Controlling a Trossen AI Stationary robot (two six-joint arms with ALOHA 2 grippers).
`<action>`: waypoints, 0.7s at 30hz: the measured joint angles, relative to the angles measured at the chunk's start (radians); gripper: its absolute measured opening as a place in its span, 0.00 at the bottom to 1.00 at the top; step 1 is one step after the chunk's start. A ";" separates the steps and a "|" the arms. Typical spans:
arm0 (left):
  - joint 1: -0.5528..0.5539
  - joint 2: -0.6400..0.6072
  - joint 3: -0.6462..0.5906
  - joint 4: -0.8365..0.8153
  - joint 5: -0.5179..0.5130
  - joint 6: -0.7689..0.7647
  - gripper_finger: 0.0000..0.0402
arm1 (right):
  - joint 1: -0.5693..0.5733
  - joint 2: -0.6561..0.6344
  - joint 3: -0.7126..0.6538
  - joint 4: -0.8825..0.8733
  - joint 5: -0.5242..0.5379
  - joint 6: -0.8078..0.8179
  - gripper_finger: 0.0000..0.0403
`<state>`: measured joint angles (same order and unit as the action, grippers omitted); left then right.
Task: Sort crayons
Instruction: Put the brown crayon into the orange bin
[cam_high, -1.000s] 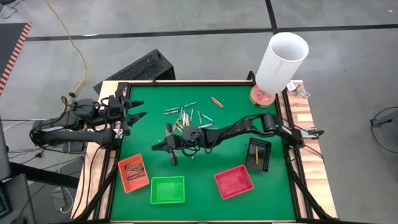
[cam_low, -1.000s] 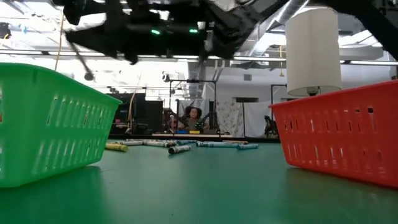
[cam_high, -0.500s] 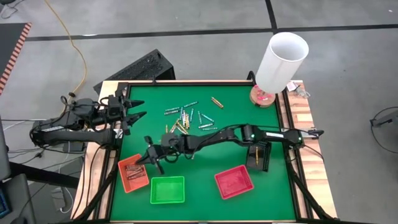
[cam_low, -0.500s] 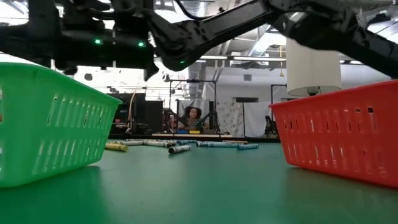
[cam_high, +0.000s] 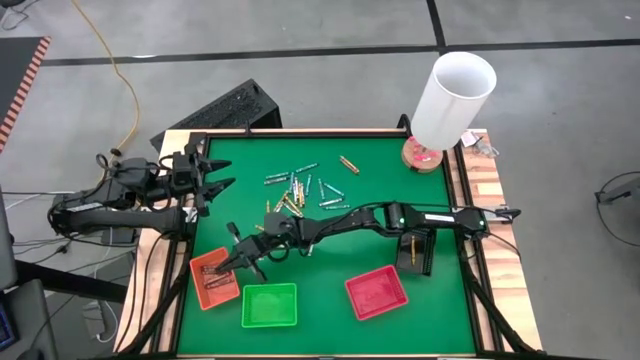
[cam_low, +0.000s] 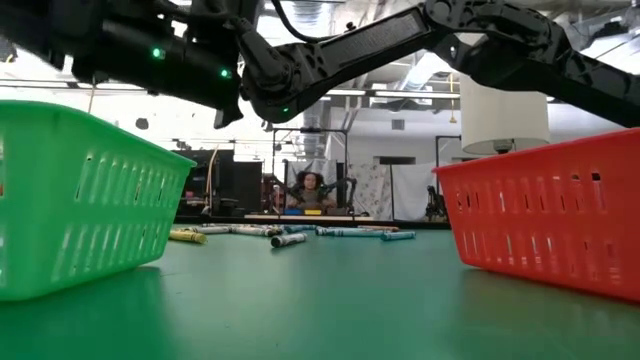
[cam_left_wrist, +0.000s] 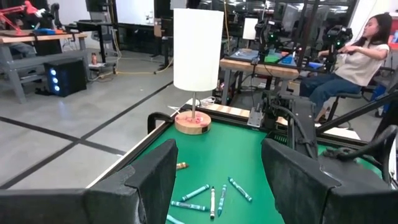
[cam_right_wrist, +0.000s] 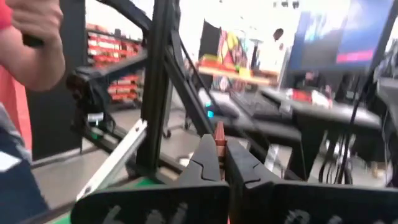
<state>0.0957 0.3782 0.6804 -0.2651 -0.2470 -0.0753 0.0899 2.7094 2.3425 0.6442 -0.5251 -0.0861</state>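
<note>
Reddish-brown crayon (cam_right_wrist: 219, 135) pinched in right gripper (cam_high: 243, 258), now over orange tray (cam_high: 214, 279); a sec ago it hung mid-table. Loose crayons (cam_high: 298, 186) unmoved at far side. Left gripper (cam_high: 218, 180) unchanged at left edge, jaws spread.

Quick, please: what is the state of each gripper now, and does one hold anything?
Left gripper: open, holding nothing, at the table's left edge.
Right gripper: shut on a thin reddish-brown crayon, above the small orange tray.
</note>
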 joint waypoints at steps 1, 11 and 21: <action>0.000 0.000 0.000 0.002 0.000 0.000 0.56 | 0.000 0.000 0.000 0.026 -0.003 0.001 0.00; 0.000 0.000 0.000 0.061 0.002 0.013 0.56 | 0.004 0.080 0.011 0.291 0.005 0.197 0.00; 0.000 0.000 0.000 0.135 0.000 0.027 0.56 | 0.014 0.078 0.014 0.252 0.111 0.157 0.00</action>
<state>0.0956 0.3782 0.6800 -0.1303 -0.2474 -0.0483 0.1035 2.7873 2.3566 0.8962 -0.4140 0.0711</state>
